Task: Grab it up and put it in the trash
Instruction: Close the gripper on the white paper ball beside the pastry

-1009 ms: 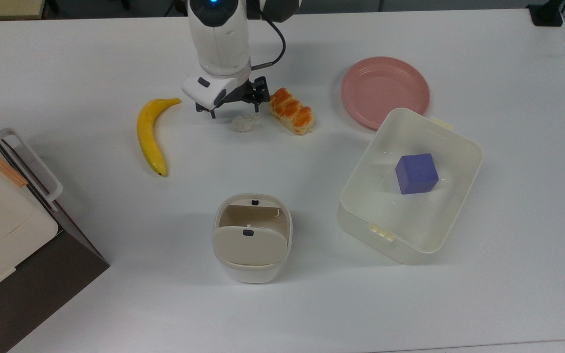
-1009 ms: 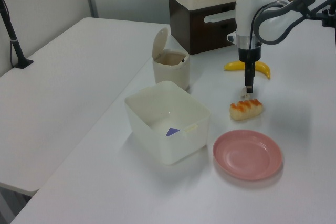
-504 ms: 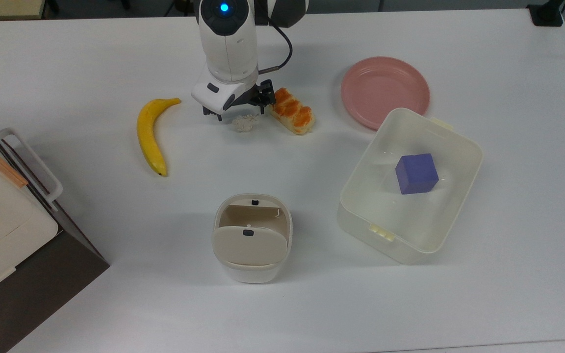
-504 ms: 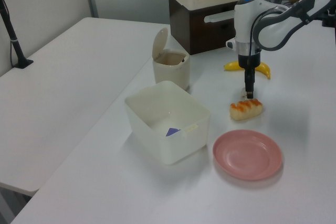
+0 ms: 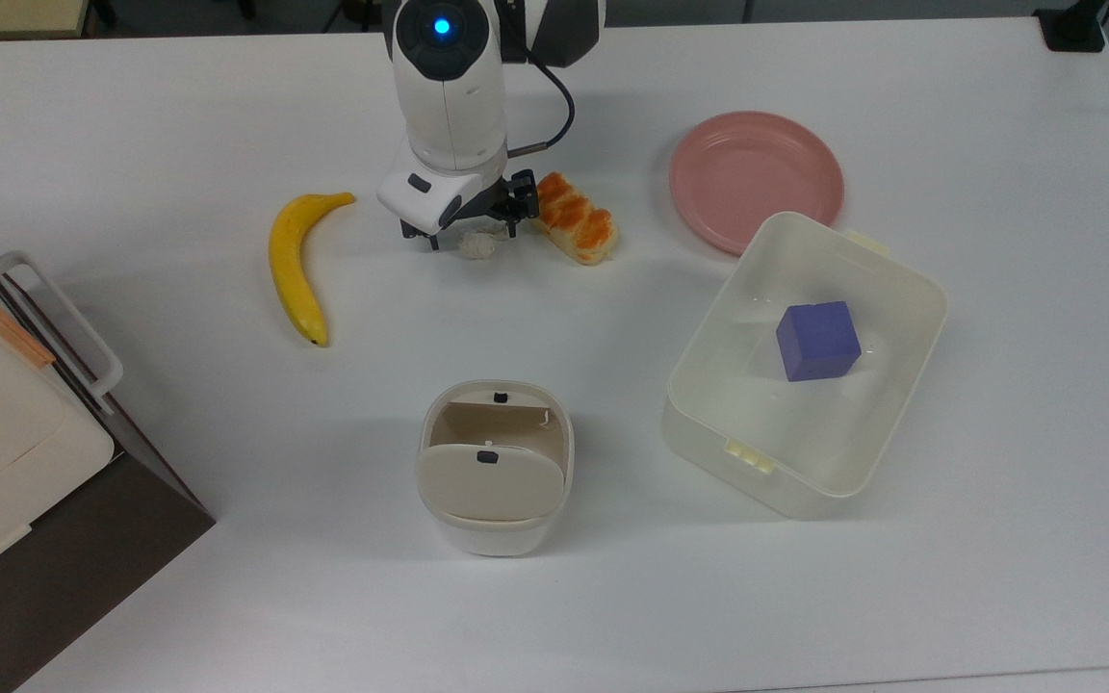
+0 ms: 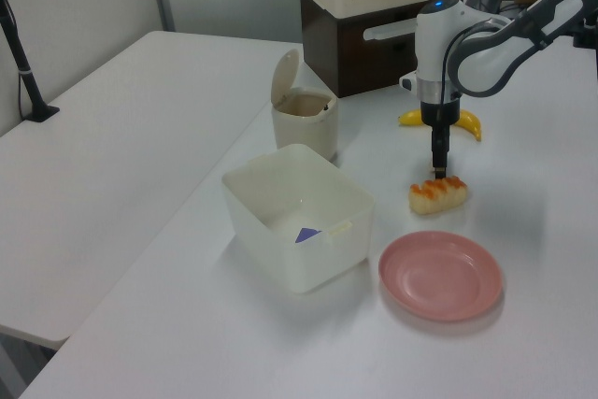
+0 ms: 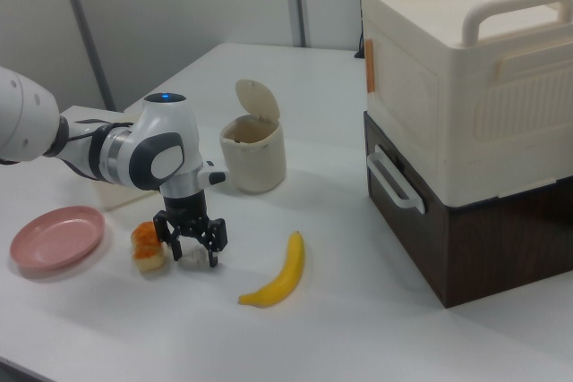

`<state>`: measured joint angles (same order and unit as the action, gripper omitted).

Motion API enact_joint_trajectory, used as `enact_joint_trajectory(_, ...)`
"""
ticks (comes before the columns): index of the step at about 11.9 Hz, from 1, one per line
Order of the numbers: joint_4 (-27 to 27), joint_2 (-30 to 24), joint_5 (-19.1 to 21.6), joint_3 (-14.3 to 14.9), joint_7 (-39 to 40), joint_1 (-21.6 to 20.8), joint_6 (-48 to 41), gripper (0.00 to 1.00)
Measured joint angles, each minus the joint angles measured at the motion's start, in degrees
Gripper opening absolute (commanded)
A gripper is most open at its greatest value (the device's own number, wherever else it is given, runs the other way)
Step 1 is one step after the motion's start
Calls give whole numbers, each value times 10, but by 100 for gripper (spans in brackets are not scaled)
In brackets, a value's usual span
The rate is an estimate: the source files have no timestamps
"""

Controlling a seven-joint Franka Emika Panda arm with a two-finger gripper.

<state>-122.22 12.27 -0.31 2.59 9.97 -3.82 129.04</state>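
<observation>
We have the gripper (image 5: pixel 471 231) low over the counter (image 5: pixel 227 500), its two fingers spread apart and straddling the paper wad (image 5: pixel 477 246), which lies on the counter between them; in the right view the gripper (image 7: pixel 190 252) has one dark finger on each side of the wad (image 7: pixel 193 255). Nothing is gripped yet, as far as we can judge.

To do this step well, we judge that we should settle the fingers right down to the counter so they catch the wad at its widest part, then close gently and evenly, since crumpled paper gives and can squirt out sideways. The bread roll (image 5: pixel 573 218) sits just beside the gripper on the top view's right, so we keep the outer finger from nudging it. The banana (image 5: pixel 296 266) lies farther off on the top view's left and is no concern.

The trash bin (image 5: pixel 495 467) stands well apart from the gripper, toward the bottom of the top view, its swing lid (image 5: pixel 487 477) tipped so that part of the mouth shows; we see nothing inside. The translucent tub (image 5: pixel 805 366), well away on the top view's right, holds a purple cube (image 5: pixel 816 340). The pink plate (image 5: pixel 755 179) beyond the roll is bare.
</observation>
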Motion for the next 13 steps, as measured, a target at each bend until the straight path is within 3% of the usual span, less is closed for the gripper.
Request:
enact_joint_trajectory(2,1,2,0,0,0,0,0,49)
enact_joint_trajectory(4,4,1,0,0,0,0,0,44)
enact_joint_trajectory(7,4,0,0,0,0,0,0,38)
enact_joint_trajectory(13,6,0,0,1,0,1,0,37)
